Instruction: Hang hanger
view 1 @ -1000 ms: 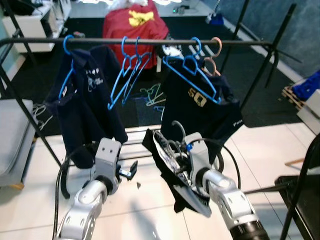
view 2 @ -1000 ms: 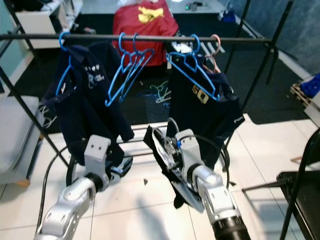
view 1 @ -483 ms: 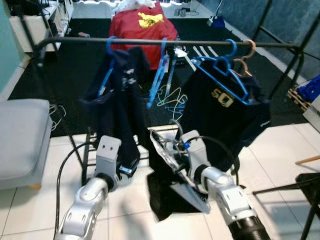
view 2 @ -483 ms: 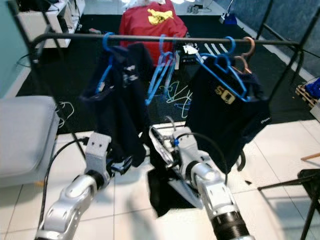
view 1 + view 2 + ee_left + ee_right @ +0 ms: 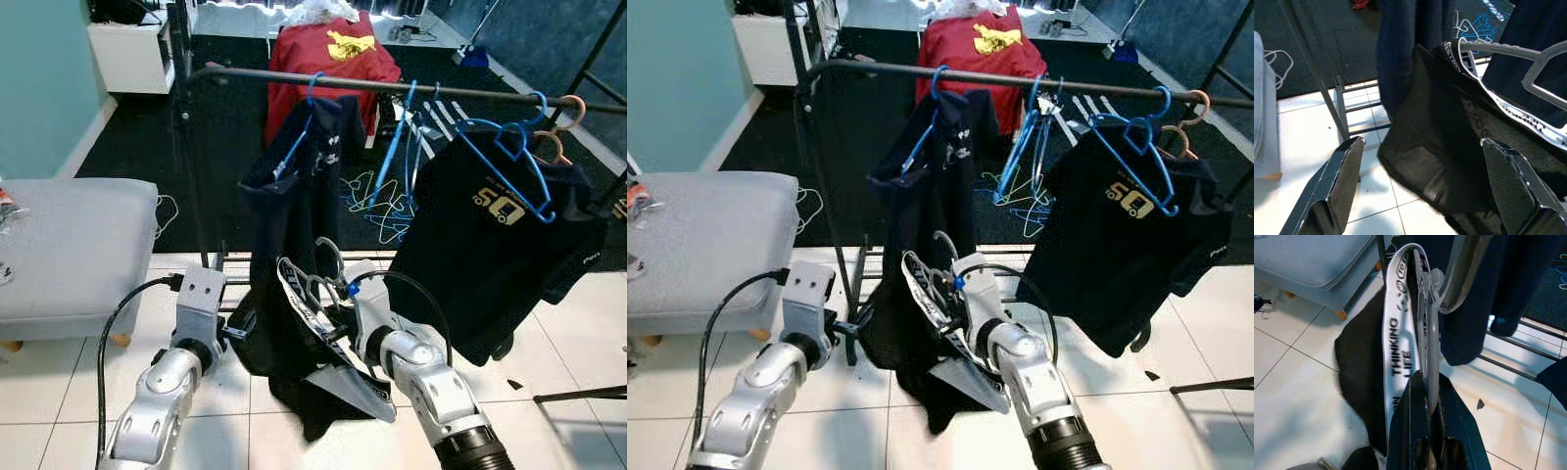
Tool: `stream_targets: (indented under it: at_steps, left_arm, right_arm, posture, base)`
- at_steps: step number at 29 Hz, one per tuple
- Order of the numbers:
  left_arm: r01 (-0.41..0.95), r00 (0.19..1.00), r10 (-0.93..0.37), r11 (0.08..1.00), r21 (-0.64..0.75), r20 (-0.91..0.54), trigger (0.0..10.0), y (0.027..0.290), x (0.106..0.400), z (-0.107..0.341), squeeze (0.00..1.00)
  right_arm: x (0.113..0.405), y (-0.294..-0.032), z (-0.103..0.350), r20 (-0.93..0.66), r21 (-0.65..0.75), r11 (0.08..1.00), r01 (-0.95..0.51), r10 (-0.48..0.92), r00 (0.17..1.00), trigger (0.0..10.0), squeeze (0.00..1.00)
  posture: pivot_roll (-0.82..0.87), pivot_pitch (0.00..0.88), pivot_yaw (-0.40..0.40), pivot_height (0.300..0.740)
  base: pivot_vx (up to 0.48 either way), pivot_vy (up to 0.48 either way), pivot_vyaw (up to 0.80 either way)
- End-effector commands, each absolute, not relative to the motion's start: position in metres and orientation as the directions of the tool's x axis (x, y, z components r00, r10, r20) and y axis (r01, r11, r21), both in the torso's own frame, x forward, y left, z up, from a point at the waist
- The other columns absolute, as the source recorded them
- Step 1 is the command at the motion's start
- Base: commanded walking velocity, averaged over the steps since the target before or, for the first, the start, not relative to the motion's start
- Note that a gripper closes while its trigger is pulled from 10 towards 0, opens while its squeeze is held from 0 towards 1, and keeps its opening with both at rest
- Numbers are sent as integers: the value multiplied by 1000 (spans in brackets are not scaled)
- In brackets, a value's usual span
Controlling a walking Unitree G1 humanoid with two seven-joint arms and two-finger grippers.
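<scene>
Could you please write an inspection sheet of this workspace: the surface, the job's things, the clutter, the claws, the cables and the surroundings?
Surface: white tile floor; black carpet behind the rack.
Job's things: grey hanger carrying a black garment, held below the black rail.
Clutter: loose hangers on the carpet; dark shirts and blue hangers on the rail.
Claws: right claw shut on the hanger; left claw open, in front of the garment, holding nothing.
Cables: black cable looping from the left arm; another at the right wrist.
Surroundings: grey cushioned seat to the left, red cloth behind, teal wall.
</scene>
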State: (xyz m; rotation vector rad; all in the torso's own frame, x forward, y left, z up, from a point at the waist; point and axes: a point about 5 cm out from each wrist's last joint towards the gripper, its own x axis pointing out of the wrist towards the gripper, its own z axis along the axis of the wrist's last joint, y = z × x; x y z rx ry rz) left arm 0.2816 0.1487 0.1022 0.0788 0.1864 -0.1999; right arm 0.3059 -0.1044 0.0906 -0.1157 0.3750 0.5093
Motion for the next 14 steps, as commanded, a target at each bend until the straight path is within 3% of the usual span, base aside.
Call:
stream_targets:
  at_steps: [1, 14]
  left_arm:
    - [211, 960, -197, 976, 51, -198, 10000, 144, 281, 100, 0]
    - [166, 970, -144, 981, 97, -198, 10000, 152, 289, 101, 0]
  right_arm:
    - [304, -110, 87, -384, -23, 876, -481, 436, 814, 10000, 0]
    - [310, -111, 93, -352, -33, 882, -470, 430, 831, 10000, 0]
  posture:
    - [34, 75, -57, 740]
    - [36, 50, -30, 740]
  base:
    - [0, 0, 0]
    - [0, 0, 0]
